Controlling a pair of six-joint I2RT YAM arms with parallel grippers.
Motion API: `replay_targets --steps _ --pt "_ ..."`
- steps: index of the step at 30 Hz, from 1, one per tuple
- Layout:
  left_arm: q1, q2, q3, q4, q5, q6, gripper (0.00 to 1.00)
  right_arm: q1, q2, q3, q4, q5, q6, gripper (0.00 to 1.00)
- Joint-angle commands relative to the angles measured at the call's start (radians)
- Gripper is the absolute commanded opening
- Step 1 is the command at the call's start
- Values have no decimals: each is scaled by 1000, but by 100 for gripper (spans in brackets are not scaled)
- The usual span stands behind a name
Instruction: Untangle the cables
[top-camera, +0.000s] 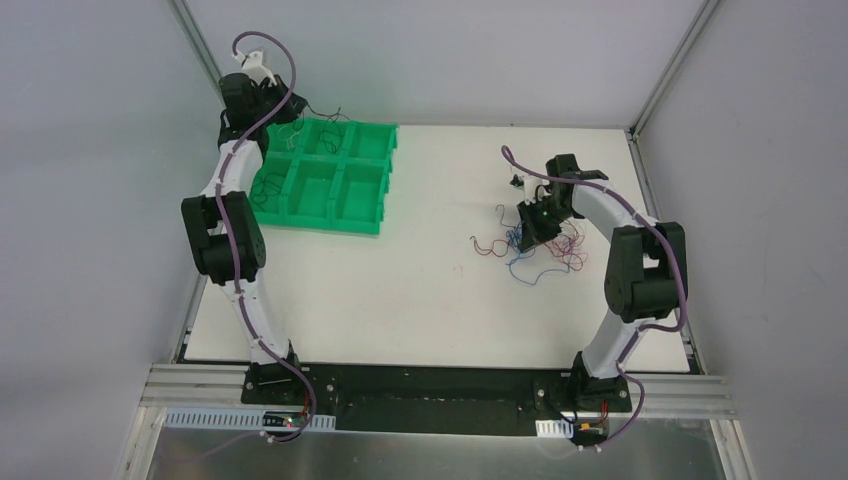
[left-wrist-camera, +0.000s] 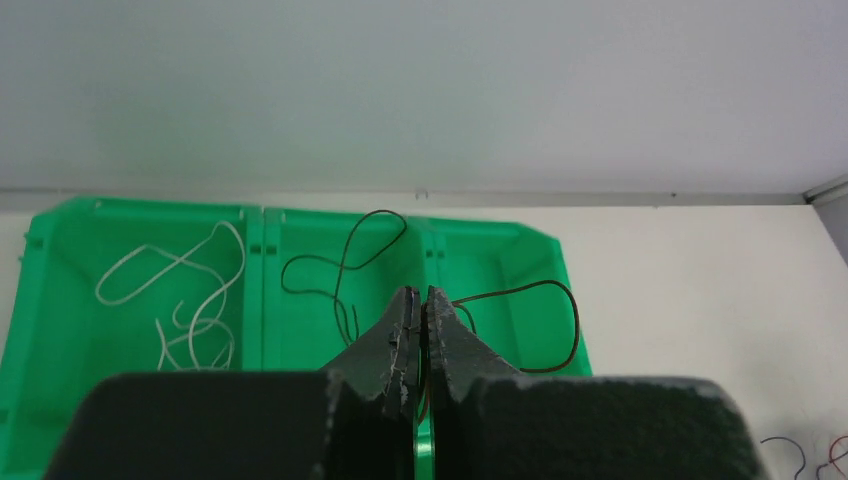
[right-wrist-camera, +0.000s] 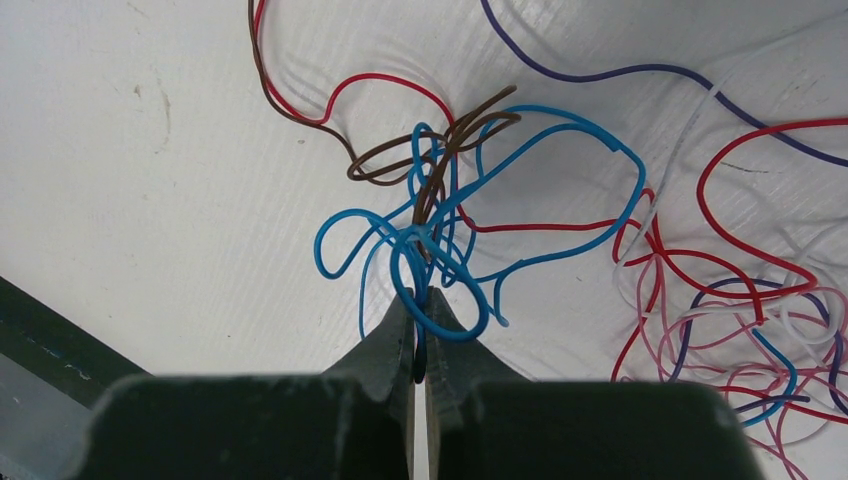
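My left end effector (left-wrist-camera: 420, 293) grasps a black cable (left-wrist-camera: 577, 320) over the green tray (left-wrist-camera: 50, 300). My right end effector (right-wrist-camera: 420, 292) is clenched on a blue cable (right-wrist-camera: 440, 252).

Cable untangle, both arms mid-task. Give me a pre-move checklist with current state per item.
1. Left gripper shut on the dark cable: ok.
2. Dark cable over a single compartment of the green bin: not ok, its loops span two.
3. White cables separated in their own compartment: ok.
4. Right gripper shut on the blue cable: ok.
5. Blue cable free of the brown cable: not ok, they are wound together.
6. Right gripper pinching only one strand: cannot tell.
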Motion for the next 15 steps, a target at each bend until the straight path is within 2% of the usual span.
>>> replay_targets --steps 1,6,11,15 --pt "-5 -57 -7 -92 -89 100 0 6 7 28 -4 0 5 0" --pt "-19 22 56 -224 -222 199 0 6 -4 21 -9 1 6 0" --pt "-55 59 105 -304 -271 261 0 8 -21 -1 -4 2 9 0" --pt "-114 66 127 -344 -321 375 0 8 -31 -20 2 0 9 0"
